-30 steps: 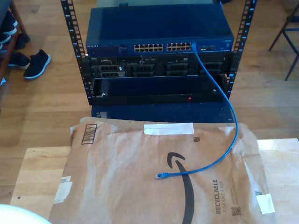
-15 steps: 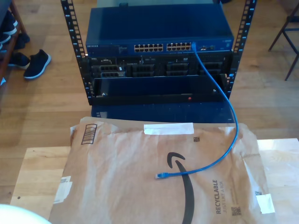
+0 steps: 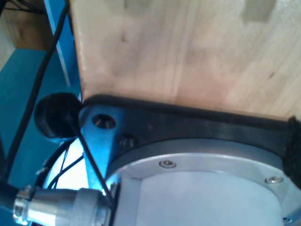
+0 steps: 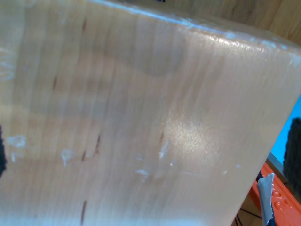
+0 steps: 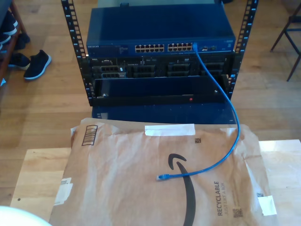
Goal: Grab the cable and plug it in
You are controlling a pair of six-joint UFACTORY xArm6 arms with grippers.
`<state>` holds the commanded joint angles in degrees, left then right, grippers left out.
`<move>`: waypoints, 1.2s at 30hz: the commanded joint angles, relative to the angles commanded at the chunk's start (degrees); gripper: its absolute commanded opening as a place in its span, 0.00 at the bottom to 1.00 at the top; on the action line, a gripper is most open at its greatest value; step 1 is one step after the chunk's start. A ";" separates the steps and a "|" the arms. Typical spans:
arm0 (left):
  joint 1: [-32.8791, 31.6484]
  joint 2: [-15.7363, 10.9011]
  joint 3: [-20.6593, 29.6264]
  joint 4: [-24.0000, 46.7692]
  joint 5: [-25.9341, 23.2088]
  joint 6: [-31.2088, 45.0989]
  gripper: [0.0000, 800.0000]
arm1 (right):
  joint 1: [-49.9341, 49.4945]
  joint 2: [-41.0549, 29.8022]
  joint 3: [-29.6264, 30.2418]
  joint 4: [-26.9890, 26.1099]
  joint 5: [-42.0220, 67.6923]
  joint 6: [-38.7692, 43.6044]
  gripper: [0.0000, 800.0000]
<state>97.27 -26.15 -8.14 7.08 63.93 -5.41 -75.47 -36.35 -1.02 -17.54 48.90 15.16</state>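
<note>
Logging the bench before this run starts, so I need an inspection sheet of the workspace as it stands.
Surface: pale wooden table, largely under a brown paper mailing bag.
Job's things: thin bright-blue cable, one end in the blue network switch, loose plug on the bag.
Clutter: nothing seen.
End effectors: both open and empty.
Cables: black leads by an arm base.
Surroundings: black rack, wood floor, dark shoes.

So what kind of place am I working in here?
Probably an office or lab test bench: an open rack holds a blue network switch on a wood floor, and the blue cable trails onto a paper mailer on a wooden table.
</note>
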 joint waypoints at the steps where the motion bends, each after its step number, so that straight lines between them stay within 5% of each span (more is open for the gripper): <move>1: 0.00 0.00 0.00 0.00 -0.09 0.00 1.00 | 0.00 0.00 0.00 0.00 0.00 0.00 1.00; 36: 0.00 0.00 0.00 0.00 -0.09 0.00 1.00 | -1.32 -0.18 0.18 3.34 -0.09 -0.09 1.00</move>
<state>97.27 -26.15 -8.14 7.08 63.85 -5.41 -76.79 -36.53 -0.85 -14.20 48.81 15.08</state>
